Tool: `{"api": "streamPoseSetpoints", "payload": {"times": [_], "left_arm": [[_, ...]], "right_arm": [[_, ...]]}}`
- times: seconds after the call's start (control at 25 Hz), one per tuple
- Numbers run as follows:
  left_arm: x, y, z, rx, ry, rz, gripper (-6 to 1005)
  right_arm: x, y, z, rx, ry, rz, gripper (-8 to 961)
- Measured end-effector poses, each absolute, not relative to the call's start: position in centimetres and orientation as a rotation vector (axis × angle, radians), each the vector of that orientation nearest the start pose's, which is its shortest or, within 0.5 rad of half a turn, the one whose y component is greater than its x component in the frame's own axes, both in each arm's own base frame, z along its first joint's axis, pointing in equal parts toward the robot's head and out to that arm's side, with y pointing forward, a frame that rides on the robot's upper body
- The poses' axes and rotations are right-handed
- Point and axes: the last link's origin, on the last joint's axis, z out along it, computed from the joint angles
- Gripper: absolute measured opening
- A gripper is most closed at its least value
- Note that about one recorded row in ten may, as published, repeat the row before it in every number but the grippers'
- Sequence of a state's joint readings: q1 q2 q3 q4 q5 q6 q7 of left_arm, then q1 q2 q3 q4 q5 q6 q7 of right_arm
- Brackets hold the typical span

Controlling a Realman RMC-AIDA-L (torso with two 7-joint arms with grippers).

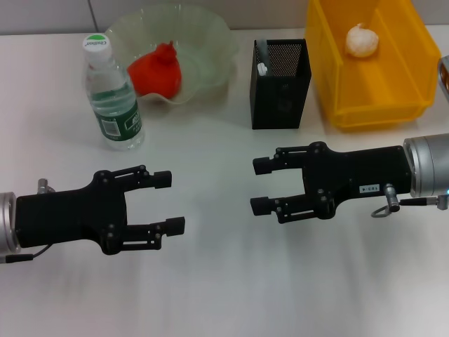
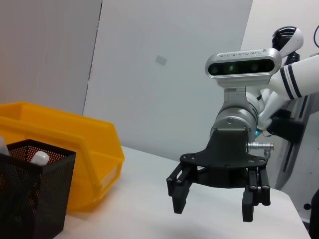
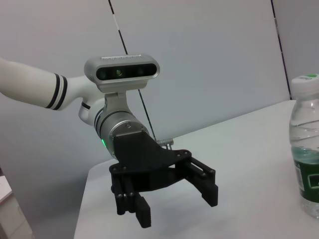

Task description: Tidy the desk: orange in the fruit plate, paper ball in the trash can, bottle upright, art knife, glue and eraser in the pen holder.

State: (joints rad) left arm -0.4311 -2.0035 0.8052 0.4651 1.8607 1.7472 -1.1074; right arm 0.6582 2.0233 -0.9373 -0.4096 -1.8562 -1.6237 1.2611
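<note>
Both grippers sit nearest the head camera, low over the bare white desk (image 1: 224, 295), facing each other: left gripper (image 1: 172, 202) has its fingers spread with nothing between them, right gripper (image 1: 261, 185) likewise apart and empty. Judging by the layout, the tidy looks done or nearly so. Bottle (image 1: 112, 95) stands upright beyond the left gripper. Orange (image 1: 158, 71) lies in the fruit plate (image 1: 210, 31), further out past the bottle. Paper ball (image 1: 362, 41) lies in the trash can (image 1: 379, 98), beyond the right gripper. Pen holder (image 1: 279, 84) stands just beyond the right gripper's fingertips, beside the trash can; white tops poke above its rim, at least one capped tube in the left wrist view, but I can't tell which items they are. No eraser, knife or glue visible loose on the desk. Best move now, in my view: check the holder contents before retracting, keep both arms low and clear of the bottle.
</note>
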Motion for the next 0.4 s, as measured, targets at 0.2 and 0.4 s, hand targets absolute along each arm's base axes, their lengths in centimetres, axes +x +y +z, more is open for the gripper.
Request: {"api": "streamPoseSetpoints", "payload": {"times": [0.2,0.4], "left_arm": [[-28.45,27.05,-0.36,-2.841,-0.462,-0.908,815],[-28.46,27.07,-0.52,-2.839,-0.467,-0.905,815]], "right_arm": [[22.52,32.06,-3.7,-3.031,0.466,0.794,741],[22.52,32.09,-3.75,-3.032,0.471,0.789,741]]}}
